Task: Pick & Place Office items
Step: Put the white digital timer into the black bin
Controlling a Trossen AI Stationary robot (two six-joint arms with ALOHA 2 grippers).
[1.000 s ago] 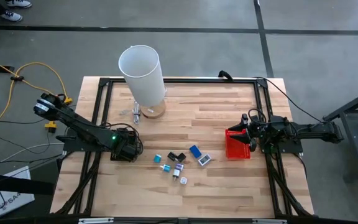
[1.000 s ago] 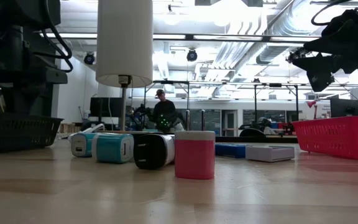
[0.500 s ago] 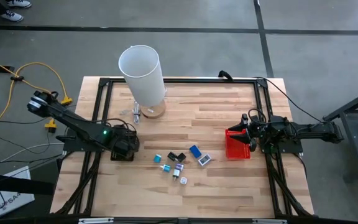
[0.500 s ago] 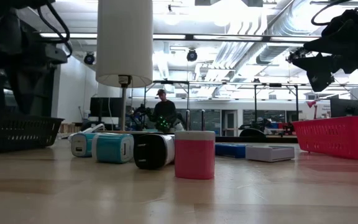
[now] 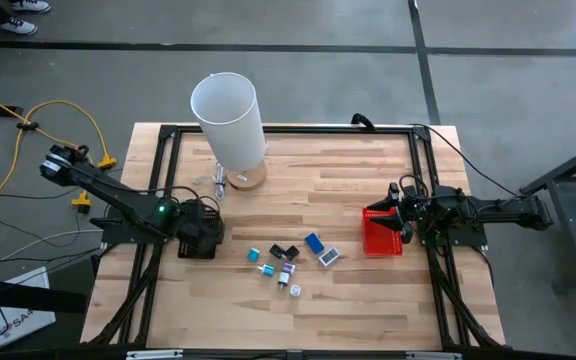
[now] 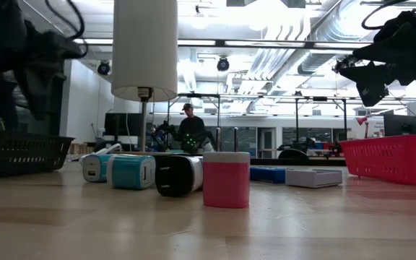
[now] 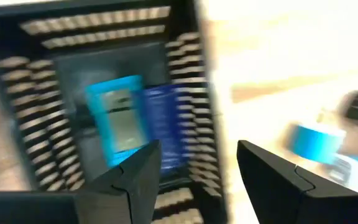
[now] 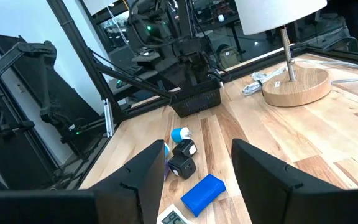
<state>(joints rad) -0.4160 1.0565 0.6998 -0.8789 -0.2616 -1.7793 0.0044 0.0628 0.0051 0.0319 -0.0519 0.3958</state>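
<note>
Office items (image 5: 288, 265): loose cluster mid-worktop, some already binned at nine o'clock.

The pieces lie scattered between the black basket (image 5: 199, 240) at nine o'clock and the red basket (image 5: 382, 233) at three, within either arm's reach. The left end effector (image 7: 194, 180) hangs over the black basket, fingers spread and empty, a teal piece (image 7: 118, 119) and a blue piece (image 7: 165, 124) lying inside below it, likely just dropped. The right end effector (image 8: 194, 177) waits spread and empty above the red basket, facing the cluster. The white cylinder (image 5: 228, 120) stands clear at eleven.
</note>
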